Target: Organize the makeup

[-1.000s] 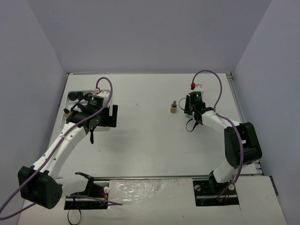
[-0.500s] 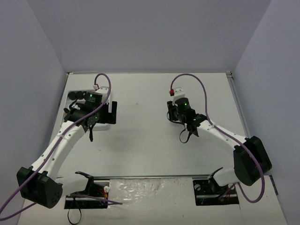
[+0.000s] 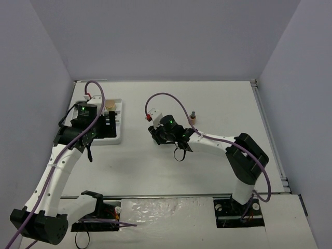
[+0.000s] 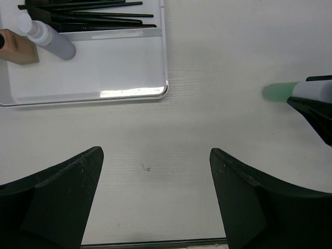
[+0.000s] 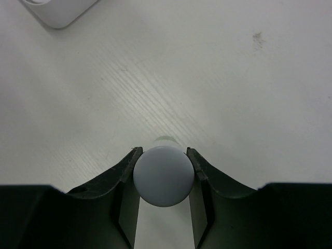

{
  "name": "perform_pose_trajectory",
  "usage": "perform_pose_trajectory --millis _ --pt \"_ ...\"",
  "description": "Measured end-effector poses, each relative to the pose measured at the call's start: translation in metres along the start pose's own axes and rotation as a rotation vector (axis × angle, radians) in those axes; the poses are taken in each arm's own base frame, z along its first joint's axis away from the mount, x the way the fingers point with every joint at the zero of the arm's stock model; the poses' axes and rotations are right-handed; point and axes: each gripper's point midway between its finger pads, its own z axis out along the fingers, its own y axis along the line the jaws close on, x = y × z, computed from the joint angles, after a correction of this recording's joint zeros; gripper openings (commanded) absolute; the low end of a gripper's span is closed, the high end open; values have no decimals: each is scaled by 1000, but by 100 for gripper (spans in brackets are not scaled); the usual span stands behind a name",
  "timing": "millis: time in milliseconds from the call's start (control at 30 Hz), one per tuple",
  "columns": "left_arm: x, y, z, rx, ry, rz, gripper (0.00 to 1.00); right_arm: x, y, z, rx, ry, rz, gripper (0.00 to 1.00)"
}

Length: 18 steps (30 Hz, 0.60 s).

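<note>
The right fingers (image 5: 126, 179) are clamped on the green-white bottle (image 5: 164, 176), one on each side of its round white cap. Its pale green end points away from them over the bare surface (image 5: 218, 78). The left fingers (image 4: 78, 176) stand wide apart with nothing between them. Ahead of them and to their left sits the white tray (image 4: 129, 93), holding black brushes (image 4: 88, 21), a grey bottle (image 4: 49, 39) and a tan bottle (image 4: 18, 47). A beige bottle (image 3: 193, 118) stands upright behind the right fingers, beside that arm.

Right claw (image 5: 163, 153) and bottle (image 5: 164, 177) nearer tray (image 3: 116, 139)
</note>
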Motion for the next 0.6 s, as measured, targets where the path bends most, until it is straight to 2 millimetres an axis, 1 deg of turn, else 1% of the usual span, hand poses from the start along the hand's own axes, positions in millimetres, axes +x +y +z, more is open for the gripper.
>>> perform_pose_trajectory --millis 133,233,300,400,600 --pt "2 3 -8 -4 -5 -17 82 4 12 11 -36 4 -31 0" --pt "4 4 -11 -4 -7 -22 82 5 14 14 -41 -1 -39 2" --pt "4 4 -12 -4 -8 -24 82 3 16 14 -46 -9 -44 5" --pt "7 4 -11 -4 -2 -25 82 1 18 14 -48 -18 -58 11" --pt "9 2 -9 7 7 -31 83 5 22 14 -55 -12 -79 22"
